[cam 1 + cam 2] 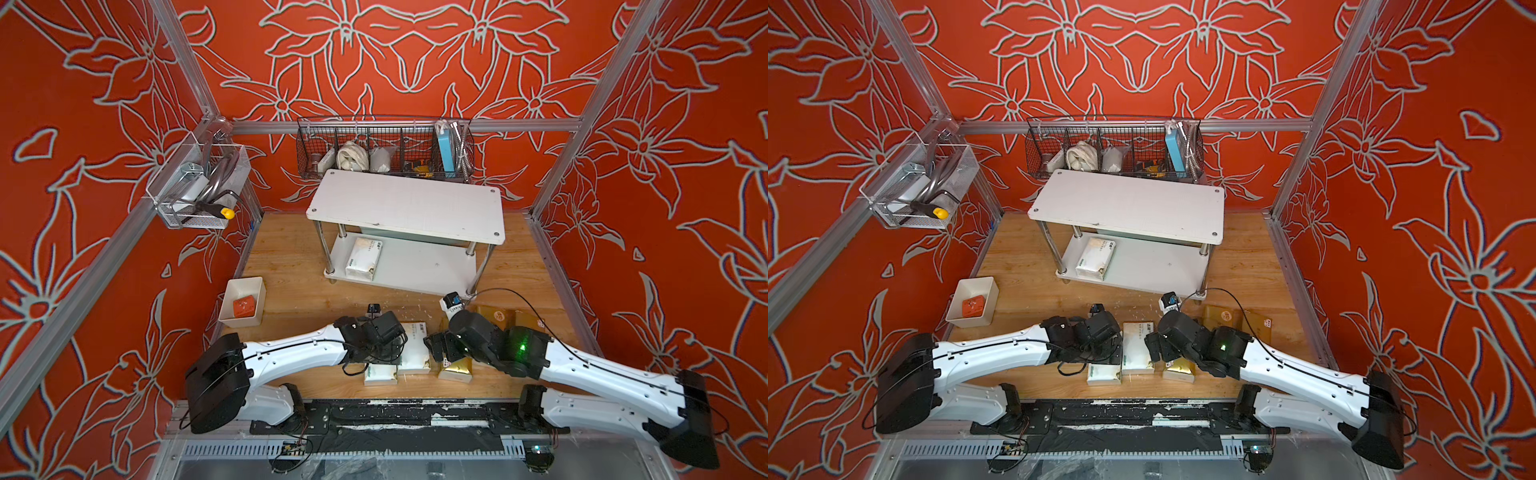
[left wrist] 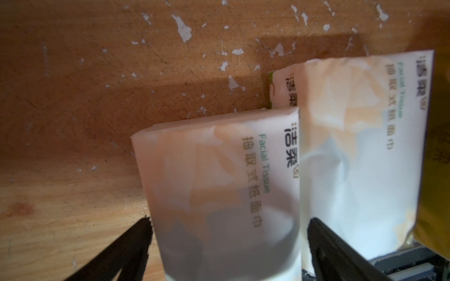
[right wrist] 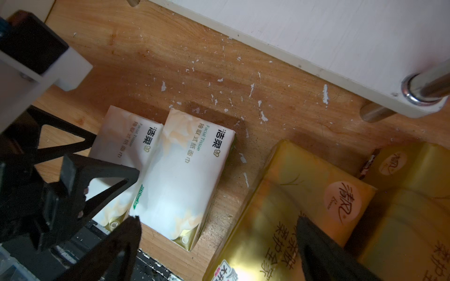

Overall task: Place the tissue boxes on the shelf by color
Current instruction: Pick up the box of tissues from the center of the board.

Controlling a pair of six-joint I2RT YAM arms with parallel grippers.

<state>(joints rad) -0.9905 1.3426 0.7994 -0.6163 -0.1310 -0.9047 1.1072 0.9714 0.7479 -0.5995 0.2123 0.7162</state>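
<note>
Tissue boxes (image 1: 415, 349) crowd the table (image 1: 291, 266) in a top view, one white on the shelf (image 1: 407, 203). Left wrist: your left gripper (image 2: 230, 223) straddles a white pack (image 2: 214, 170), spread — likely soft, light; pinch mid-width. Right wrist: right gripper (image 3: 218, 221) gapes beside a gold pack (image 3: 292, 194) — probably slick film.

Worn wood, chrome and shiny gold wrap
The tabletop (image 2: 73, 109) is worn wood grain flecked with white chips (image 2: 183, 26); white tissue packs (image 2: 219, 182) look soft, matt and crinkly, gold tissue packs (image 3: 280, 194) glossy like foil, shelf (image 1: 407, 203) smooth matt white board on polished chrome legs (image 3: 428, 87).
</note>
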